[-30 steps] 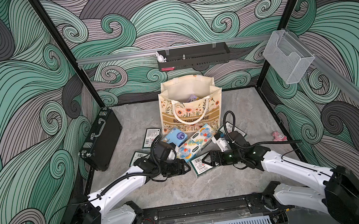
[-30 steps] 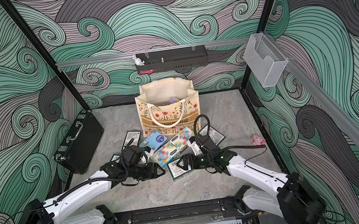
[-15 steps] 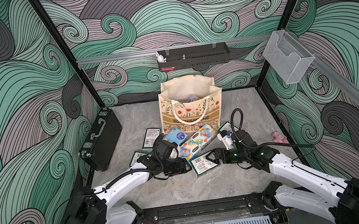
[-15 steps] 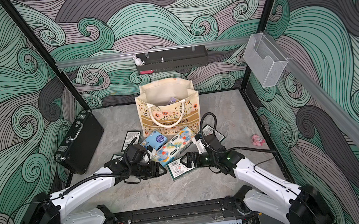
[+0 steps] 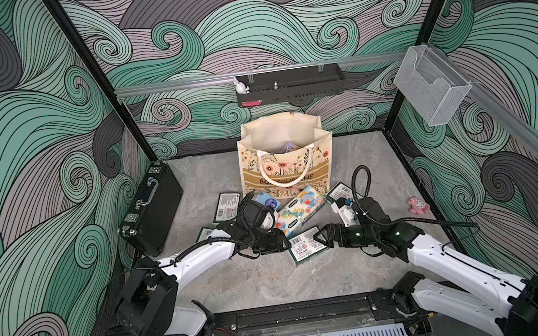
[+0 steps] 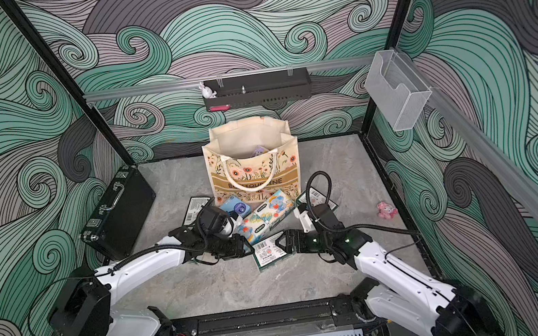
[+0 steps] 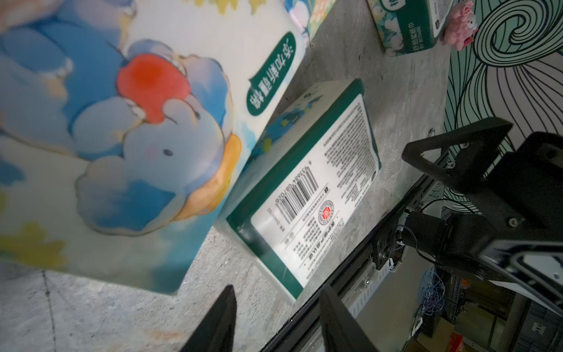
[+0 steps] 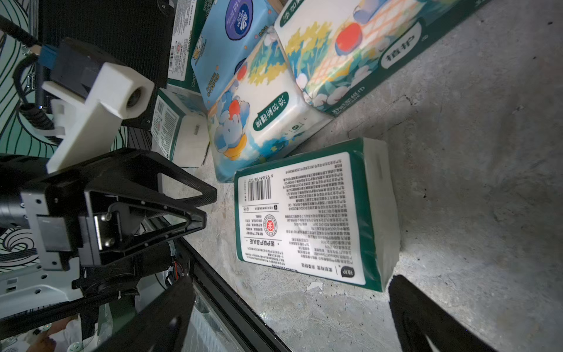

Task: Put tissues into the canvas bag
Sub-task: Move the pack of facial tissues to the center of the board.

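Two grippers face each other low over the table in both top views, with one green pack (image 5: 306, 250) lying label-up between them. The left gripper (image 5: 282, 244) is just beside one end of it and the right gripper (image 5: 320, 239) just beside the other. The canvas bag (image 5: 287, 170) stands upright at the back, its mouth open upward to take drops, and a purple pack (image 5: 288, 146) already lies inside. The rest of the tissues lie on the table in front of the bag: elephant packs (image 5: 296, 209), a light blue pack (image 5: 267, 202) and more green ones (some partly hidden under the arms).

From the left wrist, an elephant pack (image 7: 137, 137) fills the near side, one end lying over the green pack's (image 7: 313, 195) corner. The left gripper's fingers (image 7: 219, 320) stand partly apart with nothing between them, and the green pack sits with its near end straight ahead of their gap. This arm looks lined up to take it.

From the right wrist, the right gripper's fingers (image 8: 426, 314) are spread wide and empty. The green pack (image 8: 304, 219) lies flat straight ahead, its long side toward the gap. That does not fit a grasp across its width, so I judge the left arm to be the one about to pick it up.
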`<action>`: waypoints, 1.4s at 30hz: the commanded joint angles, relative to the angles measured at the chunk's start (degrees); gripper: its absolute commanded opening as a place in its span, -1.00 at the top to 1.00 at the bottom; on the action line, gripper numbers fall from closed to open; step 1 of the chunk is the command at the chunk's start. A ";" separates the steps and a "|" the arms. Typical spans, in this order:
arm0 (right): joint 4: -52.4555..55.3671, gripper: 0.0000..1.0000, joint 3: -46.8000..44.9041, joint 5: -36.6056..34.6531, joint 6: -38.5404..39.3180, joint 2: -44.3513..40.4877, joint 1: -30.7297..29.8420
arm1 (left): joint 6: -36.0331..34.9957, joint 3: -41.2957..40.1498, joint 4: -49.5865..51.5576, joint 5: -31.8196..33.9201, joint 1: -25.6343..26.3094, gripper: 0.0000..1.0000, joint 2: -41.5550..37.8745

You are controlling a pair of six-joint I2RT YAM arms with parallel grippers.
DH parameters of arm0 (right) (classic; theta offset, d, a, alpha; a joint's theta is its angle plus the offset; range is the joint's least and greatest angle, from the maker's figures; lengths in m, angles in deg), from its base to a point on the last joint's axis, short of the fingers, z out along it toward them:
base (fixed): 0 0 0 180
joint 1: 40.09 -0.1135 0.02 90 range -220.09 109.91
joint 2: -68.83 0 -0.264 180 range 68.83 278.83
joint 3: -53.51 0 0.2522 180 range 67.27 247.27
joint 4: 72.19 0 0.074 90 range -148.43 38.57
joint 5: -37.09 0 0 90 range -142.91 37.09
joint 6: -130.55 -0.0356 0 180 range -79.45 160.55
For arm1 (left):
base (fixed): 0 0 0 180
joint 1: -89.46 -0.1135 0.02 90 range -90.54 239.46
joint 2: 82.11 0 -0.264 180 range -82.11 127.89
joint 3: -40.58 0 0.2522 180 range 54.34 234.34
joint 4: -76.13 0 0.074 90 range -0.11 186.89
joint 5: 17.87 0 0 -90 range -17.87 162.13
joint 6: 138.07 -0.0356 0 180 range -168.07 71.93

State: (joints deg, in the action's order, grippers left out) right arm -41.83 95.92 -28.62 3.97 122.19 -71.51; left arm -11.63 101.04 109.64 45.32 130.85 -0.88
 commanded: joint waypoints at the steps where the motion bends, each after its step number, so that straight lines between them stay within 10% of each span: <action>1: -0.96 -0.98 -0.93 0.55 0.63 -0.15 0.41 | 0.48 0.90 -0.41 -2.09 0.18 0.06 2.02; 17: -16.54 -0.99 -0.21 5.91 -2.43 15.12 0.53 | 3.10 -0.66 -2.74 -2.81 1.20 0.03 2.53; 42: -20.04 -0.99 -7.64 5.26 -14.19 1.22 -6.04 | 0.03 0.15 1.27 -1.62 1.24 -0.01 3.39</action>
State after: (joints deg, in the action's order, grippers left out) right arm -60.80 88.94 -22.96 -9.65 124.09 -76.99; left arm -10.12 100.21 107.56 43.14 131.66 3.17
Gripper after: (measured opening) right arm 0.992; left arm 0.500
